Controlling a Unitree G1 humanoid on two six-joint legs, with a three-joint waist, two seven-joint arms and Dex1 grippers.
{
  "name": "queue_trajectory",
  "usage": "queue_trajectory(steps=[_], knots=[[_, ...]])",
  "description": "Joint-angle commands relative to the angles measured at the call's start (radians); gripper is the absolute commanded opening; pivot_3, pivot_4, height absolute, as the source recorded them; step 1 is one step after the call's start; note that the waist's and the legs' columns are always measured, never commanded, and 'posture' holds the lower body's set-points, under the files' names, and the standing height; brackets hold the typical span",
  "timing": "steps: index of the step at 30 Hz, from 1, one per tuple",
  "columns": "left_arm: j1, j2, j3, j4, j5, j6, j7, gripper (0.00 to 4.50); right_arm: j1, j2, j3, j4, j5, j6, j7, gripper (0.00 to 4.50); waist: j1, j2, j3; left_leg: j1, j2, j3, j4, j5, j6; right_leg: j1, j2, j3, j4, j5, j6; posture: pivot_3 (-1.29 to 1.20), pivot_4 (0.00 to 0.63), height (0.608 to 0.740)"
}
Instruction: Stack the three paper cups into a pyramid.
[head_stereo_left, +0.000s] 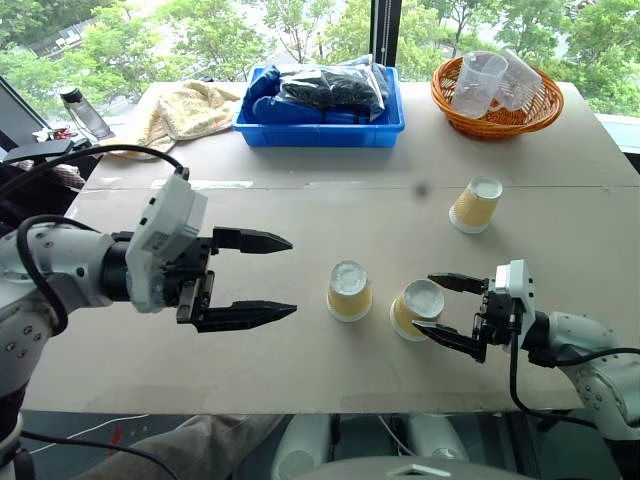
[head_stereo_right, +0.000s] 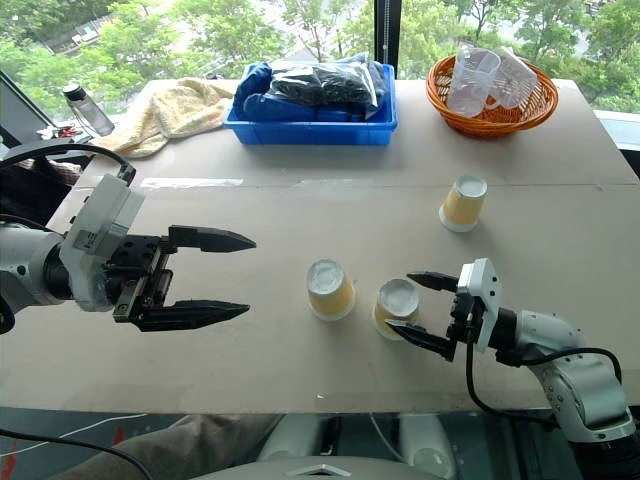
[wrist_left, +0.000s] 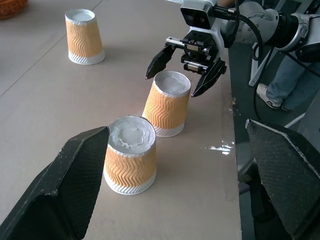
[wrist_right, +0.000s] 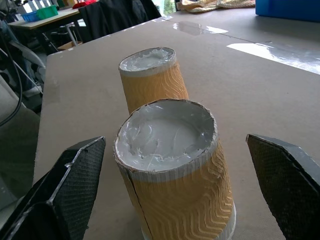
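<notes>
Three paper cups are seen upside down on the tabletop (head_stereo_left: 300, 360), each with its white base turned up. The middle cup (head_stereo_left: 349, 290) and the right cup (head_stereo_left: 416, 308) are placed just beside each other near the front edge, with a small gap between them. The far cup (head_stereo_left: 476, 204) is set well apart from them, farther back and to the right, nearer to the orange basket (head_stereo_left: 497, 118). No cup is placed on top of another, so the pyramid is not yet built.

The right claw (head_stereo_left: 447, 312) is spread wide and is held level around the right cup, one finger on each side of its upper part. In the right wrist view this cup (wrist_right: 172, 175) is seen between the two black fingers (wrist_right: 65, 195), and a clear space is left on both sides, so the cup is not pinched.

The left claw (head_stereo_left: 255, 278) is also spread wide and holds nothing. It is held above the tabletop to the left of the middle cup and is pointed toward it, apart from it.

At the back of the tabletop, a blue tray (head_stereo_left: 320, 130) with dark things in it is seen. Clear plastic cups (head_stereo_left: 478, 82) are kept in the orange basket, and a yellow towel (head_stereo_left: 185, 108) is laid at the back left.
</notes>
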Motion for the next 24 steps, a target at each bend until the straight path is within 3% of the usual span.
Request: queue_trajectory(steps=[1,4,6,8,11,24], knots=[[-0.01,0.029,0.007,-0.02,-0.03,0.013,-0.023,4.5,-0.017,0.004,0.003,-0.009,-0.02,-0.04,0.006,4.46,0.0,0.0,0.0,0.0,0.0,0.0,0.0,0.0,0.0,0.0,0.0,0.0,0.0,0.0,0.0,0.0,0.15,0.74],[-0.007,0.031,0.004,-0.023,-0.02,0.012,-0.024,4.5,-0.019,0.003,0.013,-0.004,-0.028,-0.048,0.019,4.46,0.0,0.0,0.0,0.0,0.0,0.0,0.0,0.0,0.0,0.0,0.0,0.0,0.0,0.0,0.0,0.0,0.15,0.74],[-0.008,0.029,0.002,-0.023,-0.017,0.011,-0.021,4.5,-0.025,0.011,0.016,0.001,-0.026,-0.05,0.016,4.07,0.0,0.0,0.0,0.0,0.0,0.0,0.0,0.0,0.0,0.0,0.0,0.0,0.0,0.0,0.0,0.0,0.15,0.74],[-0.009,0.026,0.001,-0.023,-0.016,0.011,-0.019,4.5,-0.033,0.016,0.02,0.007,-0.028,-0.053,0.015,3.51,0.0,0.0,0.0,0.0,0.0,0.0,0.0,0.0,0.0,0.0,0.0,0.0,0.0,0.0,0.0,0.0,0.15,0.74],[-0.008,0.028,0.0,-0.023,-0.013,0.01,-0.017,4.5,-0.043,0.019,0.028,0.017,-0.041,-0.062,0.021,2.16,-0.001,0.0,0.0,0.0,0.0,0.0,0.0,0.0,0.0,0.0,0.0,0.0,0.0,0.0,0.0,0.0,0.15,0.74],[0.008,0.032,0.021,-0.036,-0.015,0.018,0.001,4.5,-0.152,0.112,0.113,0.102,-0.1,-0.079,0.0,2.09,-0.002,0.0,0.0,0.0,0.0,0.0,0.0,0.0,0.0,0.0,0.0,0.0,0.0,0.0,0.0,0.0,0.15,0.74]])
